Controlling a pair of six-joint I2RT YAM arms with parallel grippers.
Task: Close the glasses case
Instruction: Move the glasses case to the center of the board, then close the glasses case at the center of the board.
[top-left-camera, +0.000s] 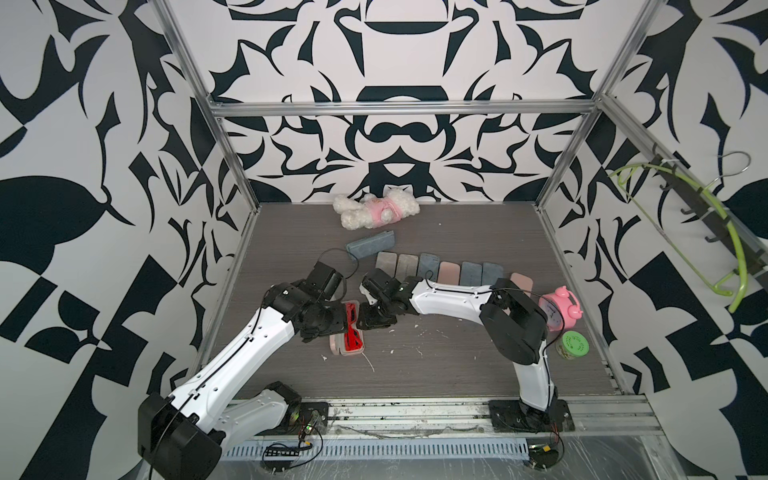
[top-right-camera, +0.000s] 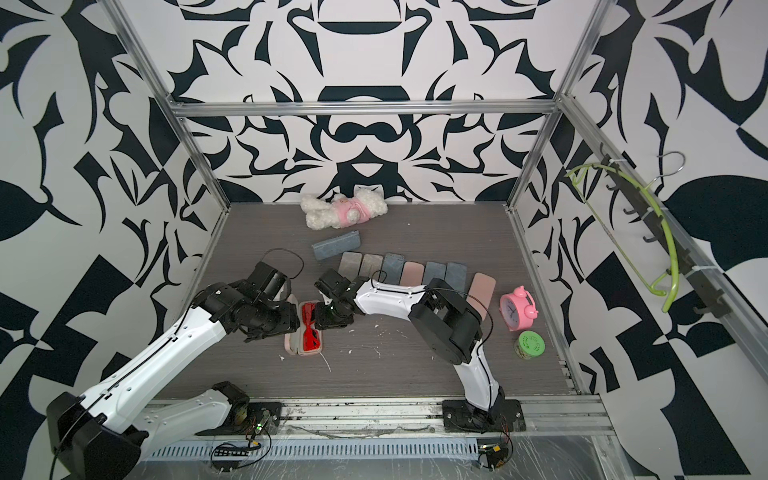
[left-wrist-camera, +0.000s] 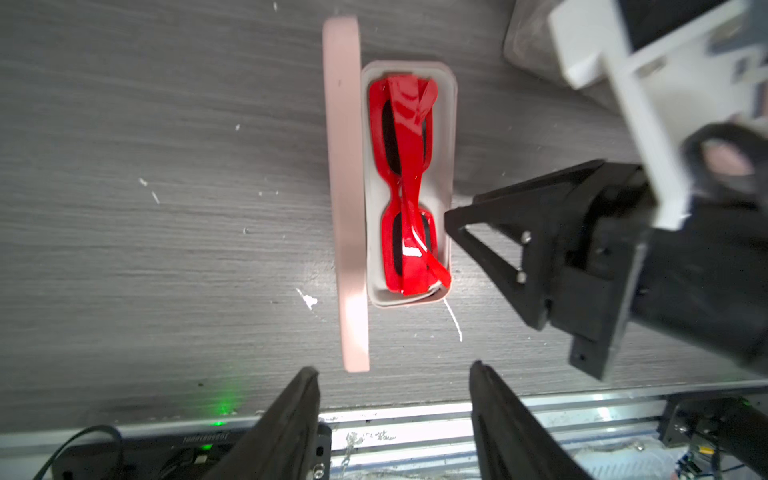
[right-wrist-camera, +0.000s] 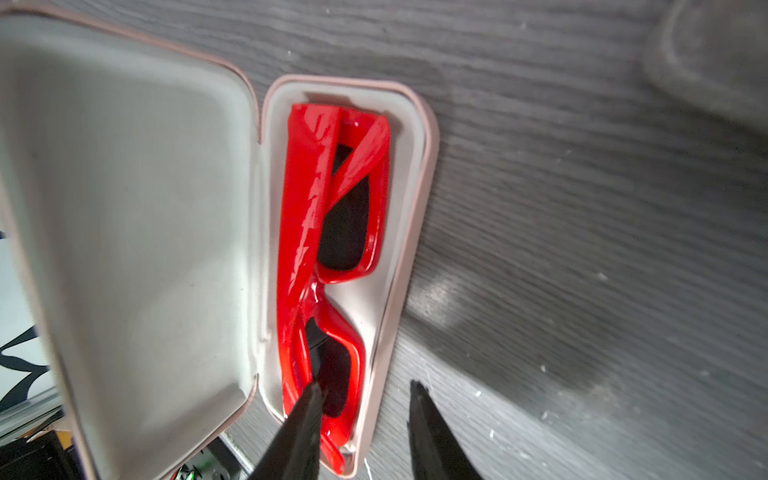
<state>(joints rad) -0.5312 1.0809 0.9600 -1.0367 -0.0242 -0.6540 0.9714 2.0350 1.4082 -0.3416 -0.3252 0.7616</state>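
The pink glasses case (top-left-camera: 337, 347) lies open on the bench (top-left-camera: 436, 365) between the 2 arms. Its lid (left-wrist-camera: 347, 208) stands up on the hinge side, and the red sunglasses (right-wrist-camera: 307, 208) lie in the base (right-wrist-camera: 419, 208).

The right claw (right-wrist-camera: 365, 385) is narrowly parted and is just outside the base's long rim. Neither fingertip (right-wrist-camera: 311, 392) is over a lens. I see no firm clamp on the rim. The left claw (left-wrist-camera: 394, 368) is spread wide and empty, just off one end of the lid.

- **Trapped finger:** if the lid comes down now, it could land on the right fingertip at the base's outer rim. That would stop the closure or wedge the finger.
- **Disturbed sunglasses:** the same fingertip could scrape the lens or drag the sunglasses up if it moves in over the base.
- **Proud temple:** the folded temples cross, and one may sit proud enough to stop the lid seating.
- **Sliding case:** if the rim goes unheld, a push on the lid may slide or turn the light case across the bench.
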